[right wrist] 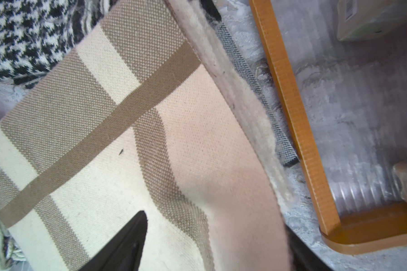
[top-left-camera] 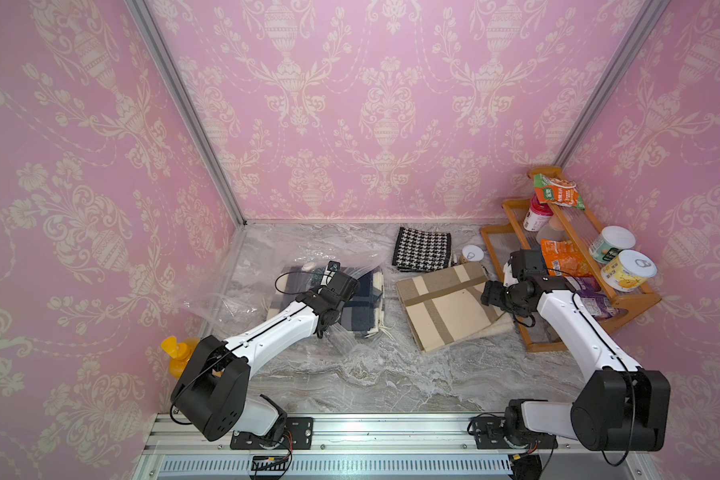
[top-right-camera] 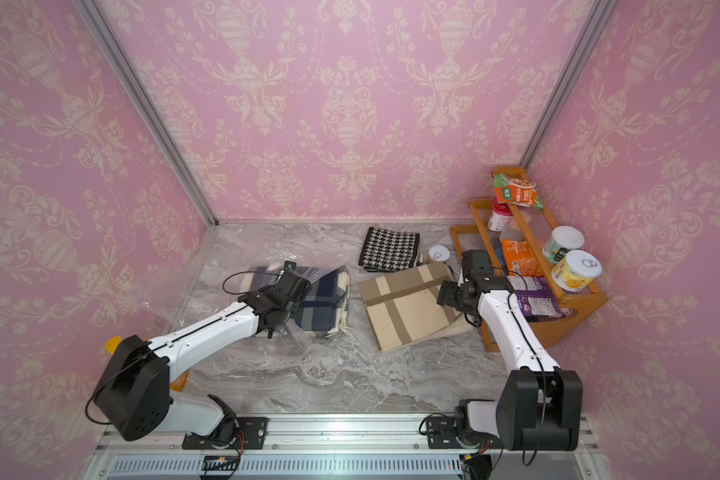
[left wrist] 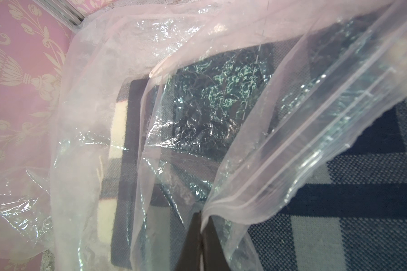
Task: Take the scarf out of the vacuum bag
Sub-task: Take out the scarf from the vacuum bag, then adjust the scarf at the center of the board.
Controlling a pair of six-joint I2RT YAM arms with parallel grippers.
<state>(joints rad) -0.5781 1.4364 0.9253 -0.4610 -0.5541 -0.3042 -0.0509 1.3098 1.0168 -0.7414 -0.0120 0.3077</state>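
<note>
Vacuum bag [left wrist: 303,140] rim is pinched by L gripper [left wrist: 200,211], w/ plaid scarf [top-left-camera: 370,297] lying half inside beneath it, bare end turned toward R gripper [top-left-camera: 492,296], which is held spread over a beige scarf [top-left-camera: 445,309], well apart to the right.

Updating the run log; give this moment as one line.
left gripper: shut on vacuum bag edge | right gripper: open over beige scarf | plaid scarf: partly inside bag

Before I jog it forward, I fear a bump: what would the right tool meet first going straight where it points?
Probably the beige striped scarf, right ahead of the open right tool; depth is unclear. The wooden rack sits aside.
</note>
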